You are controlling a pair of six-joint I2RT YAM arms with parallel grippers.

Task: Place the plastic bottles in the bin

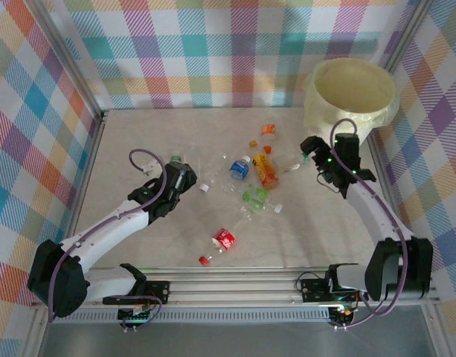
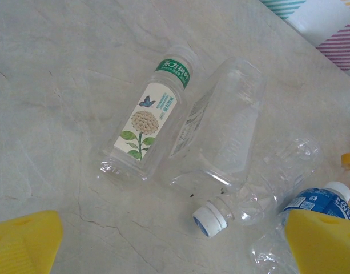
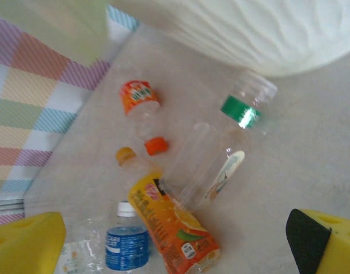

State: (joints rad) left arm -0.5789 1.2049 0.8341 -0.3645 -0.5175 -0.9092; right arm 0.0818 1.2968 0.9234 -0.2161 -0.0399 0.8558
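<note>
Across the table (image 1: 131, 149), plastic bottles (image 1: 239, 168) lie scattered — the bin (image 1: 320, 111) stands in the far right corner. Both left jaws and right jaws gape, empty; left jaws should straddle the flower-label bottle (image 2: 147, 127) squarely — not nudging the clear bottle (image 2: 223, 123) beside it.

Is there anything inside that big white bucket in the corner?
Only a pale yellow liner shows inside the bin; nothing else is visible in it. Its near wall hides the lowest part.

Lab robot cell, plaid cloth walls (image 1: 213, 52), aluminium frame (image 1: 235, 297)
</note>
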